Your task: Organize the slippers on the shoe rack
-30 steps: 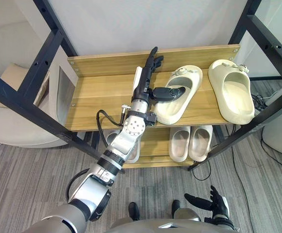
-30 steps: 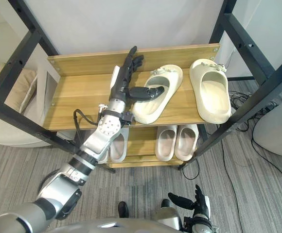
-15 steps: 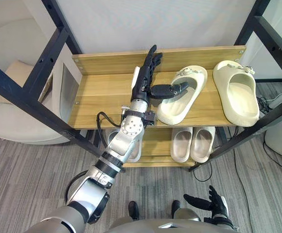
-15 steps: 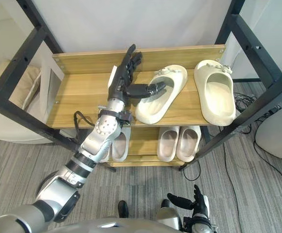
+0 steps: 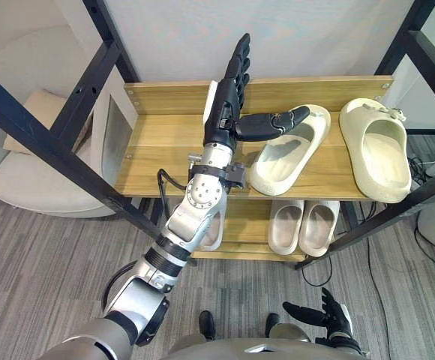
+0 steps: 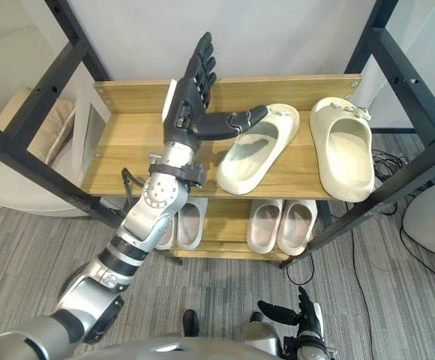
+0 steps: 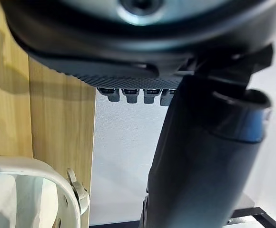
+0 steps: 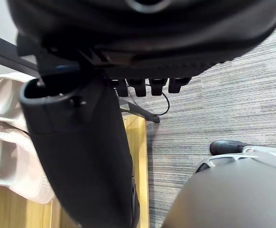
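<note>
- Left robot hand is open above the shoe rack's top shelf, fingers straight, thumb stretched sideways
- Just under that thumb lies a cream slipper, askew; contact cannot be told
- Second cream slipper sits well beyond the thumb's tip, same shelf
- Right robot hand hangs low, fingers spread open

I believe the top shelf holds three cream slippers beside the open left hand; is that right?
Not quite: the top shelf holds two cream slippers, not three. There is an angled slipper beside the open left hand and a straight slipper further right. The left eye view shows this.
</note>
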### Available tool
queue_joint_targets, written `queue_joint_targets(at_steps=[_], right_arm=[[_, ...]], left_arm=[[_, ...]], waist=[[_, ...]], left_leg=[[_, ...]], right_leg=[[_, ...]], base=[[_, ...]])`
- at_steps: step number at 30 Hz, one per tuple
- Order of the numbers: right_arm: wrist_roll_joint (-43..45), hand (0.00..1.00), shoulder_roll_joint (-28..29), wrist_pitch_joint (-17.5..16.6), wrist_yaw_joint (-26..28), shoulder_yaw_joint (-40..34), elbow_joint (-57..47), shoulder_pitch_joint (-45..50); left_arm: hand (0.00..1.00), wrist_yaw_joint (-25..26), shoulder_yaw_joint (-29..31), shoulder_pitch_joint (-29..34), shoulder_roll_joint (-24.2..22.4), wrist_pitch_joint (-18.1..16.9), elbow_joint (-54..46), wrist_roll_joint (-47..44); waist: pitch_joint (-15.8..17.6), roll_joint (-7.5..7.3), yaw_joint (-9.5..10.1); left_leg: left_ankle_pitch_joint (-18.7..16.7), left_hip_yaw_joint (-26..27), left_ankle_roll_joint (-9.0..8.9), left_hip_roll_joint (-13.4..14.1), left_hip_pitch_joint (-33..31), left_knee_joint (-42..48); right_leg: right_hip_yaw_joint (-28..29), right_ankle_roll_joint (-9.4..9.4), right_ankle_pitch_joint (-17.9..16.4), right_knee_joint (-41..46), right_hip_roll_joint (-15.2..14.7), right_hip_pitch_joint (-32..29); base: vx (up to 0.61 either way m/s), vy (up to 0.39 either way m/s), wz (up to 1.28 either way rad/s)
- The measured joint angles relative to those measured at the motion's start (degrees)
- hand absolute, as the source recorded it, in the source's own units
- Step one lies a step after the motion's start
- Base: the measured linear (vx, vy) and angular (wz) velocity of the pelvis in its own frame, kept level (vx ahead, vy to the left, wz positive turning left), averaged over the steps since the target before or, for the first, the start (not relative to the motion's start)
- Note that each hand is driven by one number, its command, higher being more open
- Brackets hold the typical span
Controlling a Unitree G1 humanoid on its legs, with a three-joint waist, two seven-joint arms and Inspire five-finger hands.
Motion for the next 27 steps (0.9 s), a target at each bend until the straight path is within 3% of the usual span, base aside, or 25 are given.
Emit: queue_joint_targets(at_steps=[15, 27], right_arm=[[-0.04, 1.00, -0.52, 0.08, -0.07, 0.57, 0.61, -0.17], [-0.04, 1.00, -0.41, 0.43, -0.19, 2.33, 1.21, -0.94]], left_arm=[[1.00, -2.87, -2.63, 12.09, 0.43, -0.29, -3.06, -2.16], [1.00, -5.15, -5.98, 15.35, 2.39, -0.22, -1.24, -3.16]], waist=[[-1.30, 0.44, 1.12], [-2.49, -1.44, 1.46]], left_leg=[[0.09, -0.68, -0.09, 0.10, -0.09, 0.02], [0.47, -1.74, -0.11, -0.09, 0.12, -0.47]], right_leg=[[-0.98, -0.08, -0.03, 0.01, 0.20, 0.23], [-2.33, -0.06, 0.56, -1.80, 0.36, 1.51]], base=[[-0.01, 0.002, 0.01], [-0.01, 0.003, 0.05]])
